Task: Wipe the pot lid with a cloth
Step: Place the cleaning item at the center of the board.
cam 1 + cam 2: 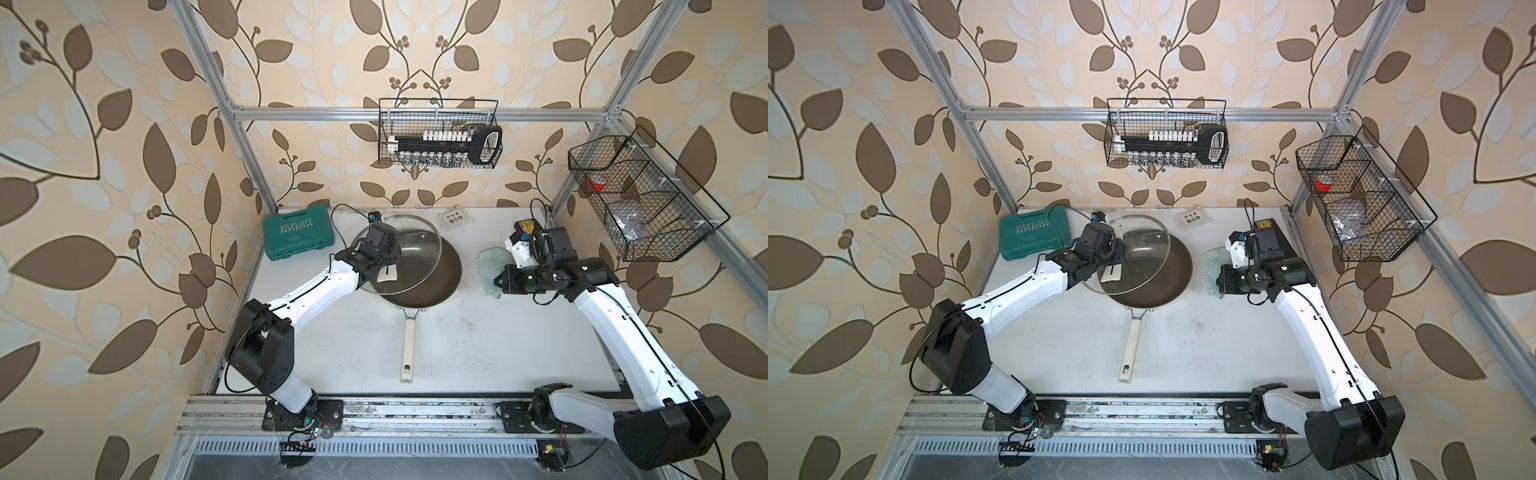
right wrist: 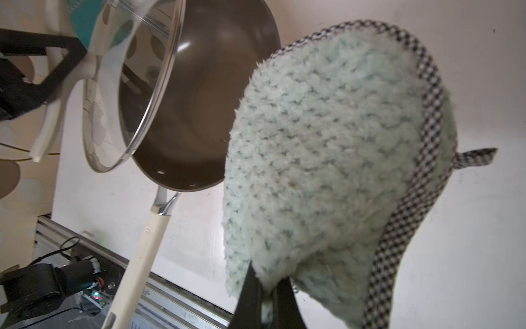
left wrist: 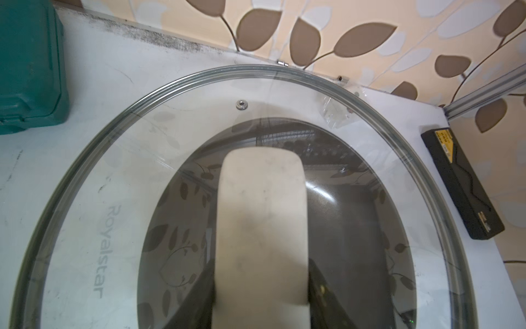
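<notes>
Left gripper [image 1: 381, 267] is clenched on the cream bar handle [image 3: 262, 222] of the pot lid [image 1: 409, 249]. The lid is held tilted over the far-left part of the frying pan [image 1: 434, 284], which sits mid-desk [image 1: 478, 345] toward the far edge (can't tell if the lid rim touches the pan). Right gripper [image 2: 267, 287] is clamped on one edge of the cloth [image 2: 313, 142], pale green pile with a checked border, toward the desk's right edge, just beside the pan and apart from the lid; the pan handle [image 1: 408, 345] points at the near edge.
</notes>
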`<state>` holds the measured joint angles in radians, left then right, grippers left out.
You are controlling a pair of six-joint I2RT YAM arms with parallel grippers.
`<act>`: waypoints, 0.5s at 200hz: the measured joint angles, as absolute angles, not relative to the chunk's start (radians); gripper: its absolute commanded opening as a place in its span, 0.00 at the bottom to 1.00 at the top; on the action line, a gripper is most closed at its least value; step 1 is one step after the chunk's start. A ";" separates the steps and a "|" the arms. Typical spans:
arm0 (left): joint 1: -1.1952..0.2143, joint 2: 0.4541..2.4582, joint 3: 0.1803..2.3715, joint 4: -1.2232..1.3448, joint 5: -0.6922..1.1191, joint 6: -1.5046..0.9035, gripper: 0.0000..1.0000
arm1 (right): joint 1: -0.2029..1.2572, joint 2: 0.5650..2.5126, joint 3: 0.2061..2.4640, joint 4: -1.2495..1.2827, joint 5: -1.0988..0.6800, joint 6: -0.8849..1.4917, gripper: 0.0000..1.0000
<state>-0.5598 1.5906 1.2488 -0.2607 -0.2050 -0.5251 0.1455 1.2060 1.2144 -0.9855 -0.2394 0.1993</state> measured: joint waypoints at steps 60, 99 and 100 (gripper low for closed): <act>-0.609 1.632 1.292 -0.278 -0.216 -0.467 0.00 | 0.116 1.334 1.036 -0.864 -0.141 0.180 0.00; -0.640 1.643 1.317 -0.258 -0.232 -0.408 0.00 | 0.113 1.450 0.910 -0.711 -0.104 0.236 0.00; -0.641 1.643 1.318 -0.258 -0.233 -0.407 0.00 | 0.113 1.452 0.909 -0.709 -0.104 0.236 0.00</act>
<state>-0.6411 1.6432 1.3178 -0.2581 -0.2325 -0.4072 0.1127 1.4517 0.9089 -0.7090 -0.1043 0.2363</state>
